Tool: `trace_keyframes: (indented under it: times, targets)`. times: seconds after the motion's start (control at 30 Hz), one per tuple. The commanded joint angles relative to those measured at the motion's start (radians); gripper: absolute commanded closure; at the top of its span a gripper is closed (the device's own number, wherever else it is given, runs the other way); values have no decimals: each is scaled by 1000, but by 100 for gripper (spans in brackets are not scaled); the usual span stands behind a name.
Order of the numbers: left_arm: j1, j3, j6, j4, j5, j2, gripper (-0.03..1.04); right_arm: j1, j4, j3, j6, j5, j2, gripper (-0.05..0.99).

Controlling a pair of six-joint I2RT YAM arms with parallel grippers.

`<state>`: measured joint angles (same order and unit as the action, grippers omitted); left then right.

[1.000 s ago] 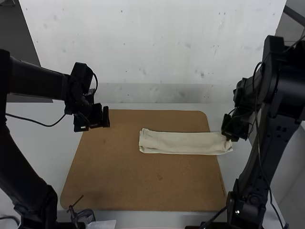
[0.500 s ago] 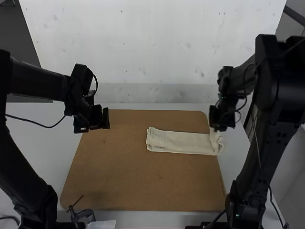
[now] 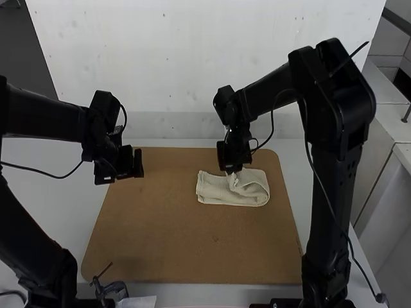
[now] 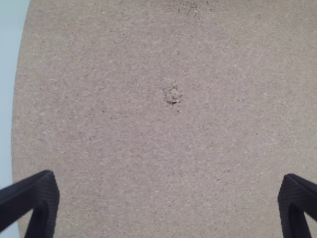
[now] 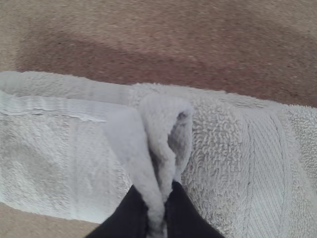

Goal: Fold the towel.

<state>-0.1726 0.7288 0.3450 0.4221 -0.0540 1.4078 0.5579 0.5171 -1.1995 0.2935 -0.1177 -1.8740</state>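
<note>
As seen in the high view, found a cream terry towel [image 3: 214, 187] on the brown board [image 3: 192, 247], beyond the board's middle and to the right of it — folded into a narrow strip and doubled back toward the left in a rounded bend. Noted the right gripper [image 3: 232, 169] at the towel's far side, above the layers. In the right wrist view, found its black fingers closed together on a raised, bunched part of the towel; cannot tell whether corner or edge. Recorded the left gripper [image 3: 139, 163] above the board's far left corner, well apart from the towel. In the left wrist view, found its black fingers spread wide — empty, over the board's surface.
</note>
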Motion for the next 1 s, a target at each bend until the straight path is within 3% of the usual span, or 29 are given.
trace_keyframes:
  times: [0.0, 0.3, 0.67, 0.7, 0.77, 0.8, 0.9, 0.97]
  targets:
    - [19, -11, -14, -2, -21, -30, 2, 54, 9, -84, 65, -34, -45, 92]
    - [24, -17, -15, -9, -29, -35, 2, 112, 54, -229, 87, -68, -149, 92]
    - [25, -29, -17, -29, -40, -18, 2, 158, 90, -288, 105, -79, -212, 91]
    - [28, -32, -17, -29, -40, -20, 2, 157, 81, -287, 105, -82, -212, 83]
    - [33, -35, -21, -29, -40, -23, 2, 151, 81, -285, 107, -73, -201, 52]
    - [38, -37, -23, -31, -40, -23, 2, 148, 80, -282, 107, -73, -185, 42]
    - [44, -42, -24, -31, -41, -24, 1, 142, 75, -273, 111, -60, -131, 22]
    - [44, -43, -24, -31, -43, -24, 1, 122, 70, -270, 113, -30, -80, 20]
